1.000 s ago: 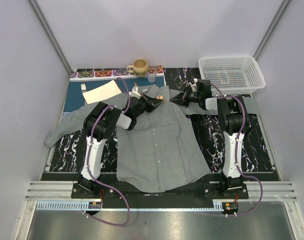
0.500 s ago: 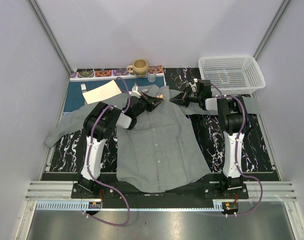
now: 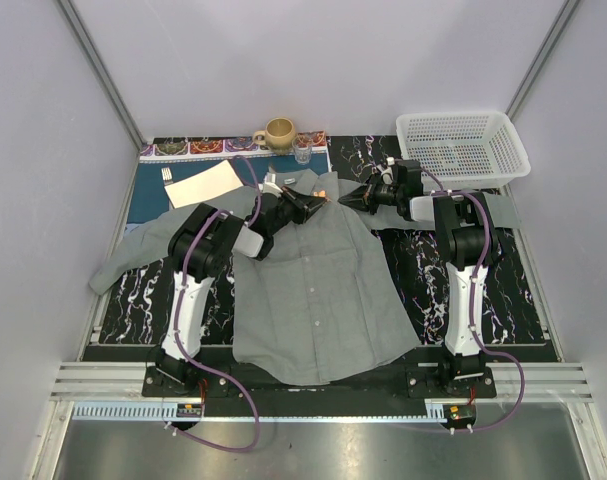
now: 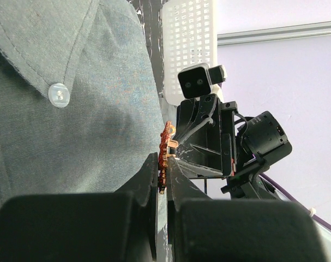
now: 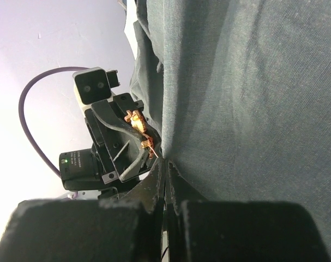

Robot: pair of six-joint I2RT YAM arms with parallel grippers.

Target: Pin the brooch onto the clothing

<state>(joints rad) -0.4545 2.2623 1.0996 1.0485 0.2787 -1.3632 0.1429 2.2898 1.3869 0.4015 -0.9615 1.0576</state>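
**Brooch pinched in the left gripper, over the shirt's collar at the far middle of the table**

The orange-red brooch [image 4: 165, 148] stands edge-on between the tips of the left gripper [image 4: 163, 165], whose fingers are closed on it with only its thickness between them. Just to its right the right gripper [image 5: 164, 165] points toward it, its fingers pressed fully together and its tips against a fold of the grey shirt [image 3: 313, 290]. I cannot tell whether cloth is caught between them. The shirt lies spread and buttoned on the dark marbled table [image 3: 528, 300]. A white basket [image 3: 463, 145] sits at the far right.
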